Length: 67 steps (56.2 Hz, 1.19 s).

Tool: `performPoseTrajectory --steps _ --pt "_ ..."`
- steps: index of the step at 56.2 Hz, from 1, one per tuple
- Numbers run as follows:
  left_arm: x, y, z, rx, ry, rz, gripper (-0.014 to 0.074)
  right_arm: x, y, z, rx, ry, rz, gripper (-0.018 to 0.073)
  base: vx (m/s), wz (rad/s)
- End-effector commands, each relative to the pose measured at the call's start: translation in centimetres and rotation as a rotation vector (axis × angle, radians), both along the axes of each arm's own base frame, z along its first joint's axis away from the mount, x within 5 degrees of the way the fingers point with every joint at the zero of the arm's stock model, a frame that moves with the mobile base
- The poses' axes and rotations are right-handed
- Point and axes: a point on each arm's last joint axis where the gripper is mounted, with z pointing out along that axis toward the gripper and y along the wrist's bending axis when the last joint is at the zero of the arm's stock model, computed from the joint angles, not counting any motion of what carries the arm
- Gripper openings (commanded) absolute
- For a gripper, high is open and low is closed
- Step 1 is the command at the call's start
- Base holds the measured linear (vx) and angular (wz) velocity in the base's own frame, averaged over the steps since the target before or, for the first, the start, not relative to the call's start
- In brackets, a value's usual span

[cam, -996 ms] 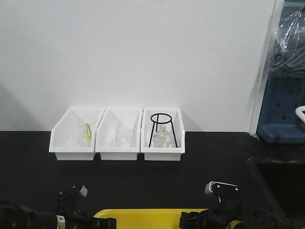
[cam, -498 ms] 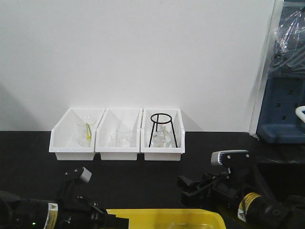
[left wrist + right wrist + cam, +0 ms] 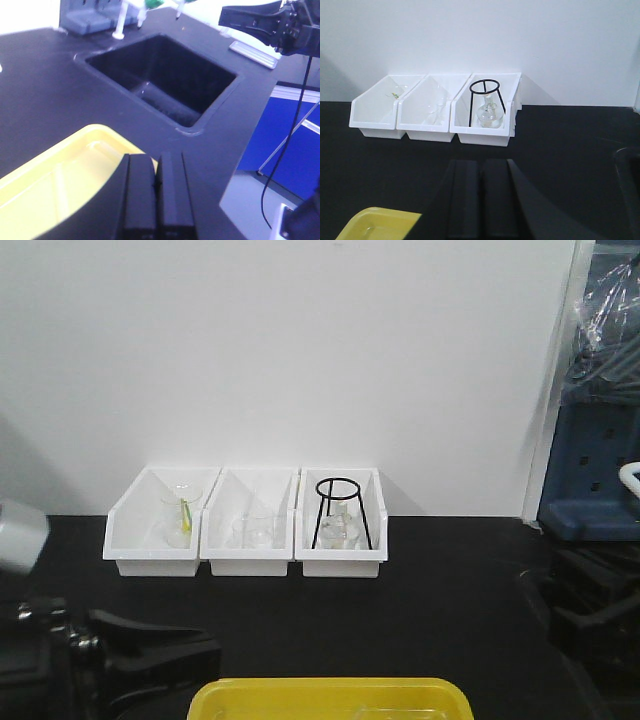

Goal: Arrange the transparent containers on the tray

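**Both end effectors closed and empty above the dark surface, yellow tray at the near edge**

The left end effector has its two black fingers pressed flat together with nothing between them. It hangs by the left-hand end of the tray, whose bright yellow rim and shallow floor fill the lower left of the left wrist view. Beyond it a rectangular black sink is sunk into the surface.

The right end effector is likewise closed, finger against finger, holding nothing. It points toward the back wall, and a corner of the tray shows at its lower left.

In the front view the tray lies at the bottom edge, centred. Faint clear shapes show on its floor near the right end, but they are too washed out to say whether these are the transparent containers.

Three white bins stand side by side against the wall, touching one another. The left bin holds a clear beaker with something yellow-green inside, the middle one clear glassware, and the right one a black wire ring stand over a small flask.
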Motion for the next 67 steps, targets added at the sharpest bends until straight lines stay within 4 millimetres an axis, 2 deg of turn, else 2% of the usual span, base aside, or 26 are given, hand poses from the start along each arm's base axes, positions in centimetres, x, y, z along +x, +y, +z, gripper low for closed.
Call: performPoseTrajectory --steps 1,7,14,59,67 --pt "-2.1 0.5 0.6 0.05 -0.072 -0.008 -0.0001 -2.1 0.2 2.1 0.023 -0.082 0.062 -0.0013 0.0 0.0" --pt "-3.5 0.9 0.1 0.048 -0.086 -0.003 -0.0001 -3.9 1.0 2.5 0.036 -0.086 0.149 -0.0013 0.0 0.0" --pt "-4.1 1.2 0.1 0.045 -0.102 0.009 -0.0001 -4.7 1.7 2.7 0.025 -0.101 0.217 -0.0013 0.0 0.0" --pt "-4.3 1.2 0.4 0.042 -0.116 0.015 -0.0001 -4.8 1.9 2.7 0.025 -0.102 0.231 -0.0013 0.0 0.0" --pt "-4.1 1.2 0.7 -0.021 -0.092 0.039 -0.0001 -4.8 1.9 2.7 0.025 -0.102 0.231 -0.0013 0.0 0.0"
